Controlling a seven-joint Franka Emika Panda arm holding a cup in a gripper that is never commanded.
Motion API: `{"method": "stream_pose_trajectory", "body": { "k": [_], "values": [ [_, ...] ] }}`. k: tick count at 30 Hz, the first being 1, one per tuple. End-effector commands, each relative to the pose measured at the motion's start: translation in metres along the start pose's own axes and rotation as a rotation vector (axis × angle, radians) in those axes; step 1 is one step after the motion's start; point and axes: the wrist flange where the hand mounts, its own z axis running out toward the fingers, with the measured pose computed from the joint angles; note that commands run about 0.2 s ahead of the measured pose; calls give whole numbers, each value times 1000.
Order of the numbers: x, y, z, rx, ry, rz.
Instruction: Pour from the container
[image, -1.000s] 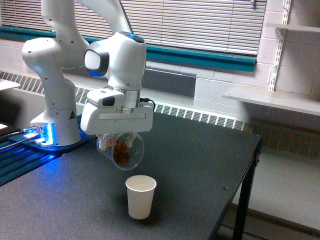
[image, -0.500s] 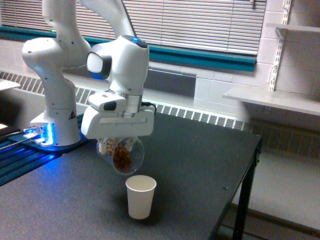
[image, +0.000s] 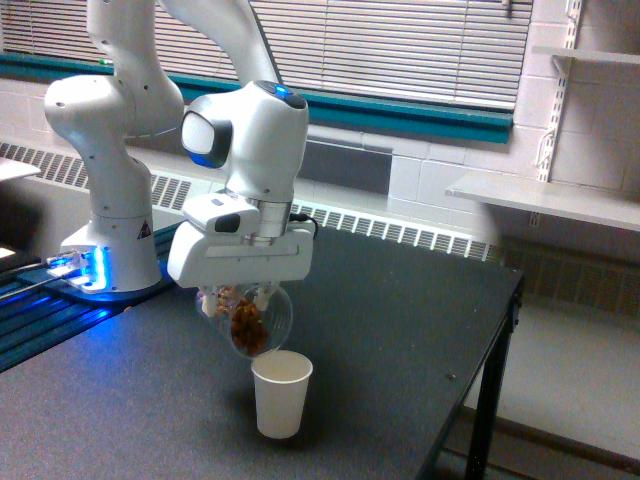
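While jar (image: 252, 318) is clamped in gripper (image: 243, 298), mouth is tipped down toward paper cup (image: 280, 394), just below near table (image: 400, 330) front edge; nuts are gathered at mouth.

jars: 1 (image: 250, 318) | paper cups: 1 (image: 280, 393) | tables: 1 (image: 400, 330) | robot arms: 1 (image: 200, 120)

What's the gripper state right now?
Gripper: closed on the clear jar, tilted over the paper cup.
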Motion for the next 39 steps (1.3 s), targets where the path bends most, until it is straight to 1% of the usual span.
{"method": "stream_pose_trajectory", "body": {
  "k": [1,4,7,13,23,32,35,39],
  "values": [
    [-2,-14,-5,-6,5,-36],
    [-3,-17,-5,-17,7,-49],
    [-5,-20,-5,-26,-2,-60],
    [-6,-23,-5,-48,4,-87],
    [-2,-20,-7,-74,2,-82],
    [0,-14,-6,-98,-25,-68],
    [-1,-14,-6,-92,-47,-69],
    [1,-15,-9,-92,-38,-69]
  ]
}}
